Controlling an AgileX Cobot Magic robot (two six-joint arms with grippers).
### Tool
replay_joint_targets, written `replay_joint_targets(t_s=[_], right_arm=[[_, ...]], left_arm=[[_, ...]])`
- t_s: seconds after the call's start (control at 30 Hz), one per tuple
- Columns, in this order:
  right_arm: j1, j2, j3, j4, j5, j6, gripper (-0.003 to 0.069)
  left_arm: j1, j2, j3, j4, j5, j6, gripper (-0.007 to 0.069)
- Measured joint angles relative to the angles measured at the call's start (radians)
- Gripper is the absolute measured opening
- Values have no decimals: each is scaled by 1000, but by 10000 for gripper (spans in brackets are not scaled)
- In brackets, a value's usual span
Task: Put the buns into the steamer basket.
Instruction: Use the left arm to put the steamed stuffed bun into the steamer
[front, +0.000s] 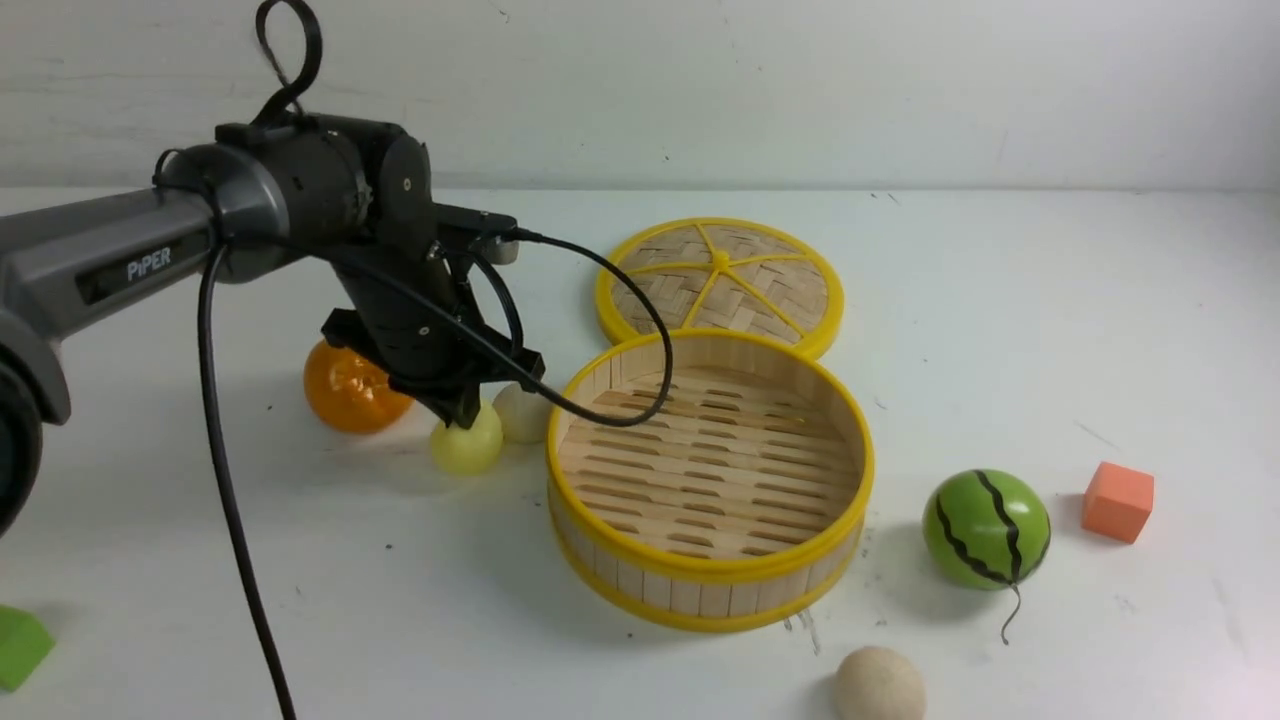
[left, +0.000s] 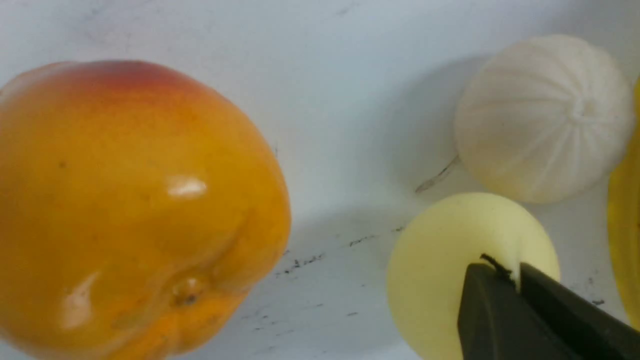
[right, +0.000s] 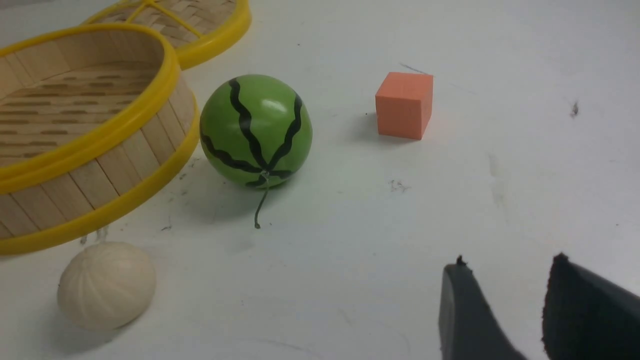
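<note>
Left of centre, the left hand (front: 463, 413) touches the top of the yellow bun (front: 470, 452) beside the basket (front: 700, 572); the right hand (right: 505, 280) hangs spread over the table (right: 500, 175)

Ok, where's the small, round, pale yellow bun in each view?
Front view: pale yellow bun just left of the round bamboo steamer basket, under the left gripper.
Left wrist view: beside the white pleated bun, under the gripper's closed tips.
Right wrist view: not in it.
Shared landmark: the basket's yellow rim.
</note>
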Motion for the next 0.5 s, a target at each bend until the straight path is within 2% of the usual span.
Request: replay_joint_targets(t_s=[0.33,0.5], right_arm=[[0,0,0,0,0,0,239],[0,0,0,0,0,0,239]], left_arm=[[-1,-46,-15,-19,83,0,-13],[-47,-142,-93,-94,175,61,-13]])
